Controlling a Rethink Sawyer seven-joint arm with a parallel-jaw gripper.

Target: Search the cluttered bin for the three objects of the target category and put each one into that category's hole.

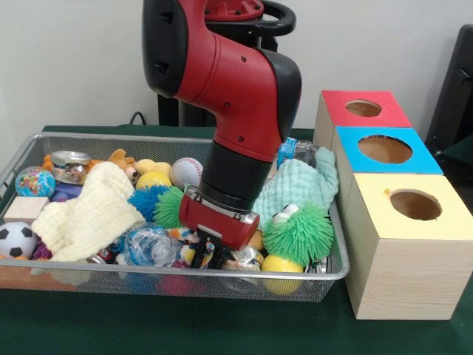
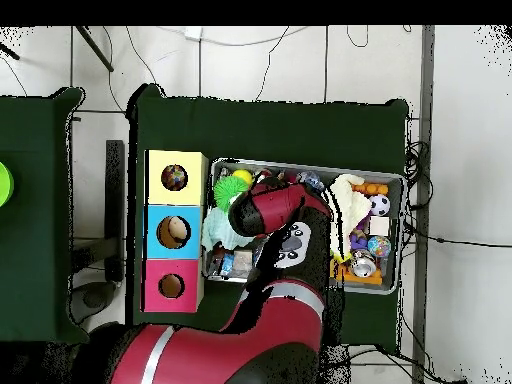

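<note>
You cannot tell how the gripper [image 1: 201, 250] stands: its tips are sunk among the clutter at the front of the wire bin [image 1: 222, 274], and from overhead the red arm [image 2: 270, 215] covers it and the bin's middle entirely. The shiny and clear items [image 1: 151, 245] beside it blur into each other too much for you to name, and the yellow ball [image 1: 282, 265] shows only partly behind the bin's rim. The arm's upper part is cut off by the front view's top edge.
</note>
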